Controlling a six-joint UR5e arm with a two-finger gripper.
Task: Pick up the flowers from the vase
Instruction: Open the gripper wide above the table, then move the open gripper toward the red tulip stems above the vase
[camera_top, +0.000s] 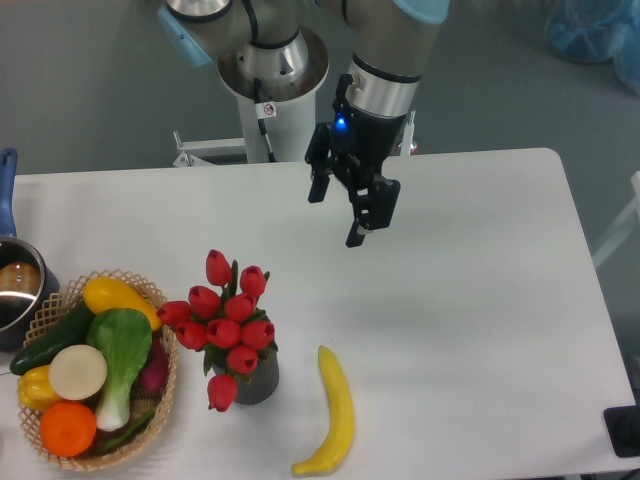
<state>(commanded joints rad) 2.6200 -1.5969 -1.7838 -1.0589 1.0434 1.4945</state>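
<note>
The flowers (226, 322), a tight bunch of red tulip buds with green leaves, stand in the vase (256, 379), a short dark grey ribbed cylinder near the table's front. Their stems are hidden inside the vase. My gripper (336, 218) hangs above the table, up and to the right of the flowers and well apart from them. Its two black fingers are spread and hold nothing.
A woven basket (160, 405) of vegetables and fruit stands left of the vase. A yellow banana (336, 410) lies right of the vase. A metal pot (20, 290) with a blue handle sits at the left edge. The robot base (270, 70) stands behind the white table (480, 300).
</note>
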